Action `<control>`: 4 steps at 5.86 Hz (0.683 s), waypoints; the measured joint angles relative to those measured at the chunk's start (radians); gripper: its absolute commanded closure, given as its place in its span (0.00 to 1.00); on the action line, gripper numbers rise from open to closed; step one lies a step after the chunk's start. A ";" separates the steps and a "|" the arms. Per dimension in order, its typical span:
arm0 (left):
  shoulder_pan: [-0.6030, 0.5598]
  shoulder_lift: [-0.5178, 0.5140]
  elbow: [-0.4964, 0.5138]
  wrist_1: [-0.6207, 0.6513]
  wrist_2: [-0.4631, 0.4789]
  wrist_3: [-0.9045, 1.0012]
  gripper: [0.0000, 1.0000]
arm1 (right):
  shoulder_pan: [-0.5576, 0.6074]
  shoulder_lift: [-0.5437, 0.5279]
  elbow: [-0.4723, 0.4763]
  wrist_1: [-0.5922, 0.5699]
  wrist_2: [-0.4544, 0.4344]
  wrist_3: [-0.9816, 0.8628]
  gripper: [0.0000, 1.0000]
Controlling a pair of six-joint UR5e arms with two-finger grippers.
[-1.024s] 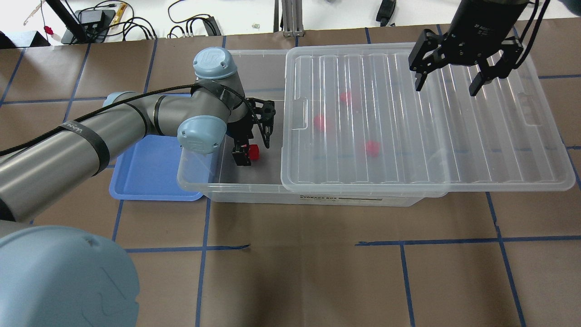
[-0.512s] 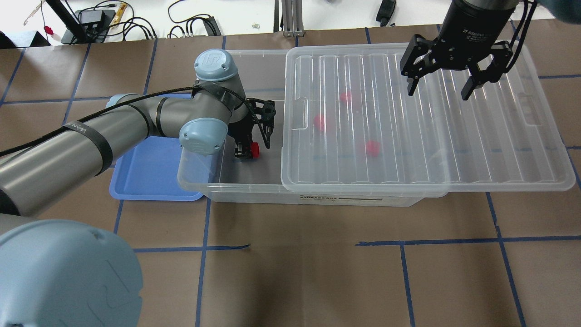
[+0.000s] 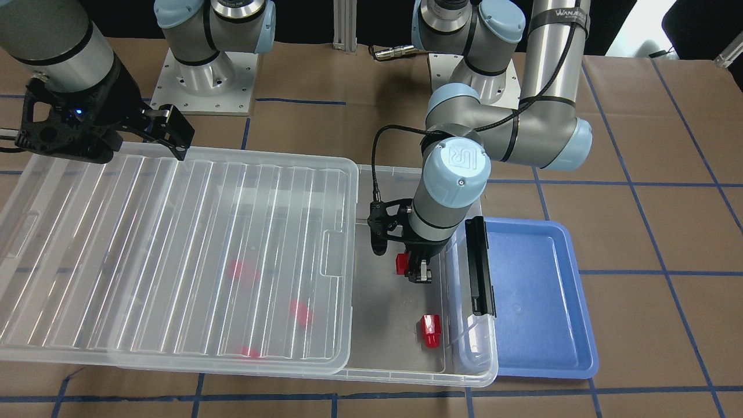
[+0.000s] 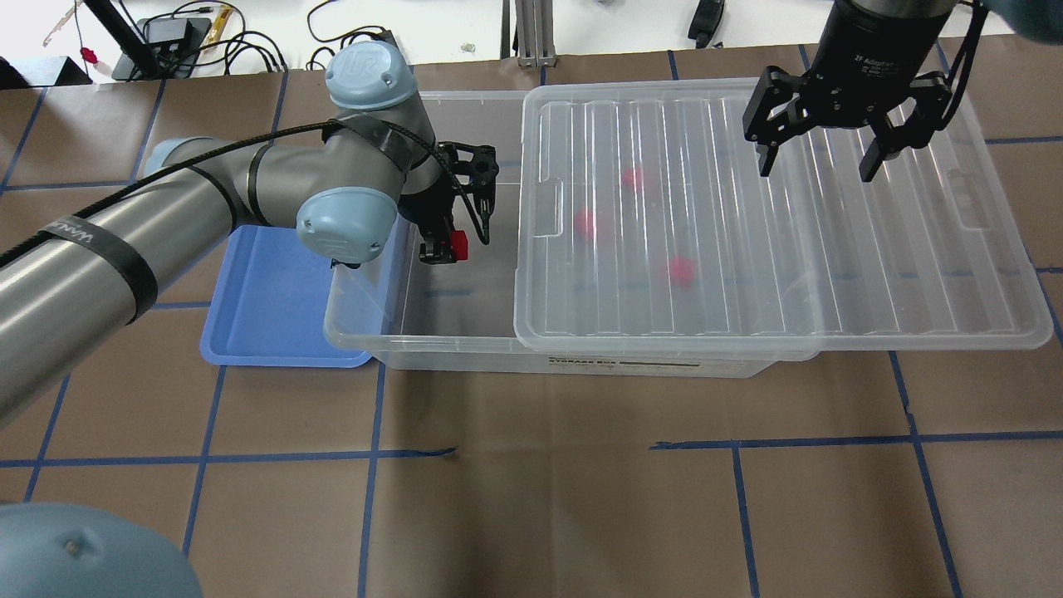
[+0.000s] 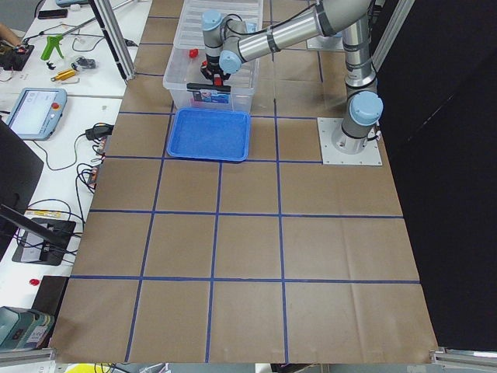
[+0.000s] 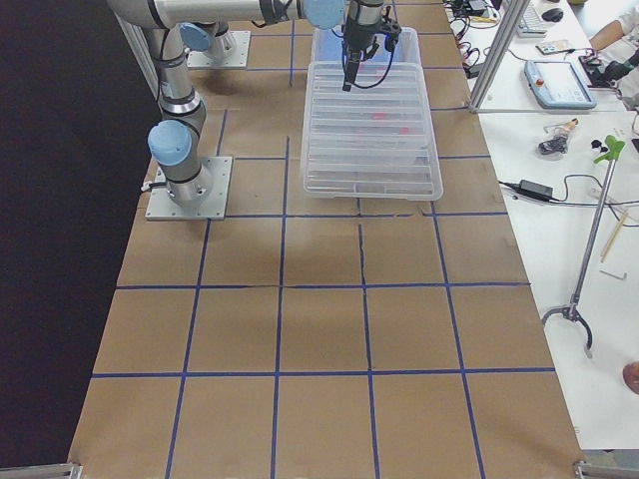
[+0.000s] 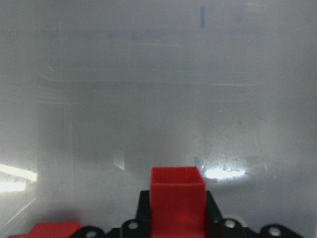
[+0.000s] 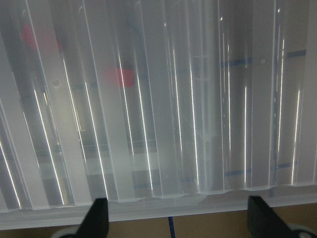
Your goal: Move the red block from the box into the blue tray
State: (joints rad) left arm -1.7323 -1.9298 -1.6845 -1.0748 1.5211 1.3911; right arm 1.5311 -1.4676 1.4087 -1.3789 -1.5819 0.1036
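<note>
My left gripper is shut on a red block and holds it above the floor of the box, in its uncovered end. The block shows between the fingers in the left wrist view and in the front view. A second red block lies loose on the box floor near the gripper. The blue tray sits empty against that end of the box. My right gripper is open and empty above the ribbed lid.
The lid is slid sideways and covers most of the box. Three red blocks show blurred through it. The box's black latch stands between the gripper and the tray. Cables lie beyond the table's far edge.
My left gripper has risen from the box floor with the red block in it and its wrist has shifted back. My right gripper has drifted a little over the lid, still open.
</note>
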 measured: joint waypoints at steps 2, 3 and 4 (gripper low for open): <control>0.069 0.135 0.003 -0.100 -0.005 -0.003 0.95 | 0.005 -0.001 -0.002 -0.007 -0.001 0.000 0.00; 0.135 0.195 0.005 -0.162 -0.005 0.001 0.95 | 0.005 0.001 -0.002 -0.009 -0.001 -0.003 0.00; 0.218 0.233 0.001 -0.200 -0.008 0.021 0.95 | 0.006 0.004 -0.002 -0.008 -0.002 -0.005 0.00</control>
State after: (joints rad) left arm -1.5141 -1.6964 -1.6838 -1.2750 1.5134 1.4118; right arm 1.5370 -1.4635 1.4067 -1.3870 -1.5836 0.0985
